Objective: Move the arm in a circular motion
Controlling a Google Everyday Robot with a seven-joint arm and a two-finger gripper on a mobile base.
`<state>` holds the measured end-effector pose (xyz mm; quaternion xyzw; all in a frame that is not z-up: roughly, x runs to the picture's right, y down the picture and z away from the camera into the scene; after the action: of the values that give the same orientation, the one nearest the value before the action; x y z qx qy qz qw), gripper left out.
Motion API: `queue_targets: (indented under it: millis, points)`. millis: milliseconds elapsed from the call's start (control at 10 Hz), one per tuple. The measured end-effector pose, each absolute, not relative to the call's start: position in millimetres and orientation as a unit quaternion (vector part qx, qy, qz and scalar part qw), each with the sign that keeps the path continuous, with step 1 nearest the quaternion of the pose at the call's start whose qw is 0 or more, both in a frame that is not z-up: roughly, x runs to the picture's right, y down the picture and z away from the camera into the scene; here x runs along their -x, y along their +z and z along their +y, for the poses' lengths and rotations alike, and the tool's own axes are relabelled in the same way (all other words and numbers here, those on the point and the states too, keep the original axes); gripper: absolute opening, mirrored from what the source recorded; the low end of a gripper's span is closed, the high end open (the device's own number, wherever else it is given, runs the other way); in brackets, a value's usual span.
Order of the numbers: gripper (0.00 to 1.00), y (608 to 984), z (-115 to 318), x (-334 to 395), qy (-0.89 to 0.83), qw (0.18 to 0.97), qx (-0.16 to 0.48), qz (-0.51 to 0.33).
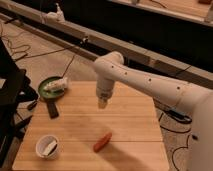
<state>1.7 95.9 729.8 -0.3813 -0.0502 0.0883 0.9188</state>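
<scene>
Arm (145, 82) and jaws (102, 104) hang above wooden table (130, 125) — cables (30, 50) on floor.

You're looking at a glossy white robot arm (150, 85) of thick rounded tubes dotted with small dark holes, its bulbous elbow narrowing into a pale cream gripper (102, 104) at the tip.

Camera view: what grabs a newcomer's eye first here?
The arm dominates: a glossy white tube reaching in from the right, elbow bent above the wooden table, its gripper pointing down over the table's upper middle. Next, the red sausage lying alone near the front edge. Then the green pan at the far-left corner and the white cup at front left.
</scene>
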Motion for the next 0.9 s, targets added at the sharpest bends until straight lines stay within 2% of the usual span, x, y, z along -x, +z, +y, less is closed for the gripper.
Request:
queue_targets:
  millis: [200, 500, 700, 900]
  points:
    - [0.0, 701.3, 100.0, -50.8, 0.168, 0.916, 0.362, -0.027]
    - [0.0, 682.8, 66.6, -127.8, 0.265, 0.912, 0.312, 0.005]
    - [0.0, 692.4, 31.7, -162.0, 0.295, 0.909, 0.292, 0.025]
    - [0.0, 717.9, 2.9, -151.5, 0.285, 0.912, 0.293, 0.027]
